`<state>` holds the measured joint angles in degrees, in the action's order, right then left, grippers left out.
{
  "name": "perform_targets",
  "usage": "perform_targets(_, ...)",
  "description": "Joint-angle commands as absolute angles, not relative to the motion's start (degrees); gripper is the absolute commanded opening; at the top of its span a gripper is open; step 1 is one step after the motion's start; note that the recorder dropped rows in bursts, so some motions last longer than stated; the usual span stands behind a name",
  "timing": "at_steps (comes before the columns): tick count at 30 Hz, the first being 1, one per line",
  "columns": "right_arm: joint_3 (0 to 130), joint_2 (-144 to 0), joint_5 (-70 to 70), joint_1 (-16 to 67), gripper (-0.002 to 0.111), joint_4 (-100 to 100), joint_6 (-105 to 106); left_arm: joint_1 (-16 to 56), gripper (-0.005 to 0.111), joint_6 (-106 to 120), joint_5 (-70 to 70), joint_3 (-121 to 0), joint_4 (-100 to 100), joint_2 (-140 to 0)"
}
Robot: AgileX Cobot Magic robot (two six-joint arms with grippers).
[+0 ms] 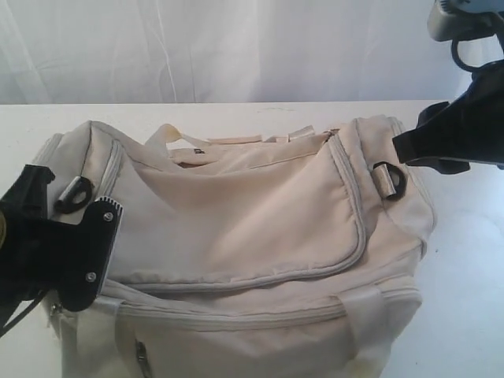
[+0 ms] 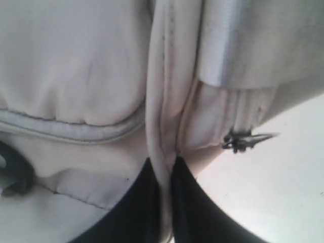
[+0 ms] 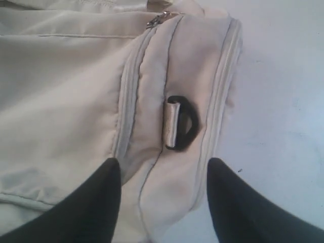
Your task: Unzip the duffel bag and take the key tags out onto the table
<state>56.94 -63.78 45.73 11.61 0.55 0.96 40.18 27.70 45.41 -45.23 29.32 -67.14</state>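
Observation:
The cream duffel bag [image 1: 252,213] lies zipped on the white table [image 1: 472,283]. My left gripper [image 2: 164,164] is shut on a piped fabric seam at the bag's left end, close to a dark zipper pull [image 2: 244,139]. In the exterior view the left gripper [image 1: 90,244] sits at the bag's lower left. My right gripper [image 3: 164,164] is open over the bag's right end, its fingers either side of the fabric below a black D-ring [image 3: 183,123]. A zipper pull [image 3: 156,20] shows further along the grey zipper. The key tags are hidden.
A second black D-ring [image 1: 72,194] sits on the bag's left end. Cream carry straps [image 1: 236,140] lie across the top of the bag. A white curtain hangs behind the table. Bare tabletop [image 3: 283,76] shows beside the bag's right end.

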Motion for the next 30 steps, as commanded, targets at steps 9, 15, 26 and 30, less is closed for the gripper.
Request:
perform_targets(9,56.5,-63.6,42.5,11.3,0.049,0.7,1.3,40.1,0.017,19.1,46.5,-44.8,34.1,-63.8)
perform_targets(15,56.5,-66.9,36.1,11.3,0.049,2.3,-0.8,40.1,0.062,18.8,45.3,-44.8,30.0,-60.0)
perform_targets(26,71.2,-83.0,38.9,6.8,0.049,-13.2,10.4,40.1,0.064,-10.6,43.9,-52.4,27.3,-53.7)
perform_targets(30,78.5,-90.3,42.4,6.8,0.049,-24.8,18.3,40.1,0.058,-12.6,44.9,-52.6,21.5,-54.7)
